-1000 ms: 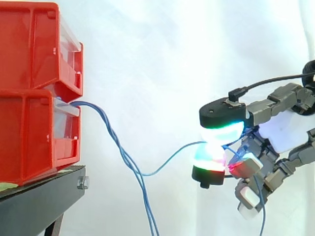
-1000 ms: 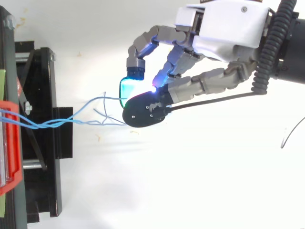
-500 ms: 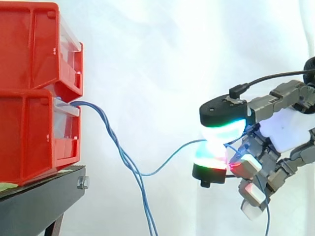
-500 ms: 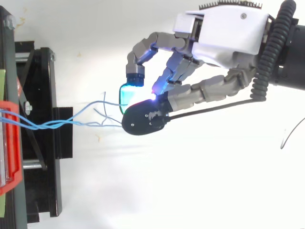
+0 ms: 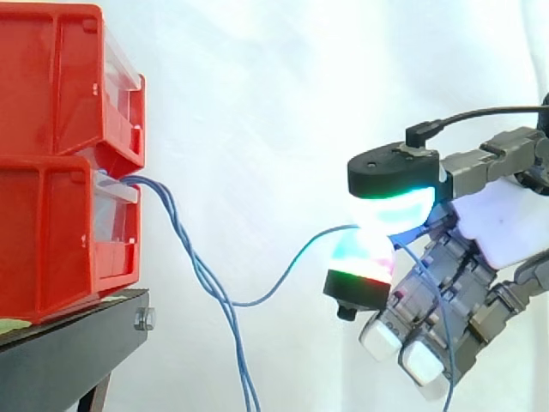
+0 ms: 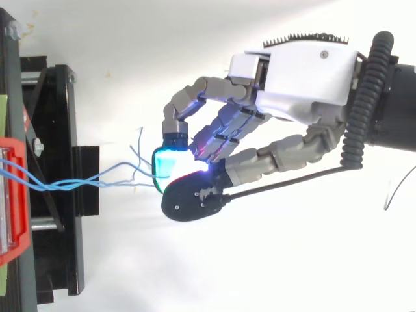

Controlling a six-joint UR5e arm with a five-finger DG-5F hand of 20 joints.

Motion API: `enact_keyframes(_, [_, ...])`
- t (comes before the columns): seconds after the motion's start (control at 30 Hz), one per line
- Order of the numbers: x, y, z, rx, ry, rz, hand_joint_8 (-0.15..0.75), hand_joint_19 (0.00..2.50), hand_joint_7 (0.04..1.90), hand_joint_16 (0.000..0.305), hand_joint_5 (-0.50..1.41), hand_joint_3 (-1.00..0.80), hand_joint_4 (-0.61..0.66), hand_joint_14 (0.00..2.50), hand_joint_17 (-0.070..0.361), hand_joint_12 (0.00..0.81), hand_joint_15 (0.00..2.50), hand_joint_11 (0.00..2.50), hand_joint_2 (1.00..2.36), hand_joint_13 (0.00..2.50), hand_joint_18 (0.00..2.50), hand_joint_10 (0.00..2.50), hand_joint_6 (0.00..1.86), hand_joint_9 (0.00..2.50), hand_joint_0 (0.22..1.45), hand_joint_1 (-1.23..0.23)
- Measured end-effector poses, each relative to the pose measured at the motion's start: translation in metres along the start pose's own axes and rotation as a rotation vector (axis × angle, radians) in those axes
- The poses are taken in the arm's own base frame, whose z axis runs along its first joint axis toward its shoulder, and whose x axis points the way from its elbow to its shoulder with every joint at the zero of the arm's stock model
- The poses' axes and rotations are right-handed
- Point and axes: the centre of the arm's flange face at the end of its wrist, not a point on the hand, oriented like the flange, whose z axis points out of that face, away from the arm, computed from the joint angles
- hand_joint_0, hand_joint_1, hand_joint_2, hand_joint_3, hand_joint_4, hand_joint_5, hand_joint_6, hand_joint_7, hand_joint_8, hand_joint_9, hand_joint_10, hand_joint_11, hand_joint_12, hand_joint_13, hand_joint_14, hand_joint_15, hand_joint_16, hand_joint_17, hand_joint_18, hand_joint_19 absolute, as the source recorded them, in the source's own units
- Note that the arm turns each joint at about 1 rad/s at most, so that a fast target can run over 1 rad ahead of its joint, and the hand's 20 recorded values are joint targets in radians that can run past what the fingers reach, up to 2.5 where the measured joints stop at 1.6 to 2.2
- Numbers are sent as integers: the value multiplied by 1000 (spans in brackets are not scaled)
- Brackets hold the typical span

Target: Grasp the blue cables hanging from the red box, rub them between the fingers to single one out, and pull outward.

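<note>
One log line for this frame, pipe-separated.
hand: shut on one blue cable | cable: slack, sagging from lower red box | other blue cables: hanging free

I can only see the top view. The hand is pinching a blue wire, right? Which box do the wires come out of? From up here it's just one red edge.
Observer: From the side, two red bins are stacked. The blue cables come out of the lower red bin, under the upper red bin.
Operator: Is the pinched one pulled tight?
Observer: No. The pinched cable sags in a curve, then climbs to the hand, between two glowing pads.
Operator: And the other wires?
Observer: The other cables hang down beside the black stand and run off the bottom of the picture.
</note>
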Motion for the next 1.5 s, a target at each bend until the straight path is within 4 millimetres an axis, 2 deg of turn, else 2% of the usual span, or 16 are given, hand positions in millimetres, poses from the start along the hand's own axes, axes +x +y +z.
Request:
enact_keyframes(0.7, [18, -54, 25, -113, 50, 54, 274, 252, 1157, 56, -77, 17, -42, 15, 125, 396, 391, 263, 1044, 744, 568, 8, 888, 835, 585, -844])
enact_keyframes(0.93, [22, -71, 36, -202, 62, 80, 277, 266, 1149, 56, -77, 16, -29, 15, 126, 397, 428, 322, 1050, 732, 550, 9, 889, 880, 581, -842])
enact_keyframes(1.17, [27, -76, 44, -308, 73, 109, 280, 281, 1145, 56, -77, 8, -21, 15, 126, 400, 434, 362, 1060, 741, 552, 10, 889, 911, 575, -838])
enact_keyframes(1.5, [30, -78, 45, -331, 75, 110, 281, 291, 1116, 56, -78, 7, 3, 16, 126, 402, 455, 419, 1043, 754, 558, 11, 891, 956, 578, -834])
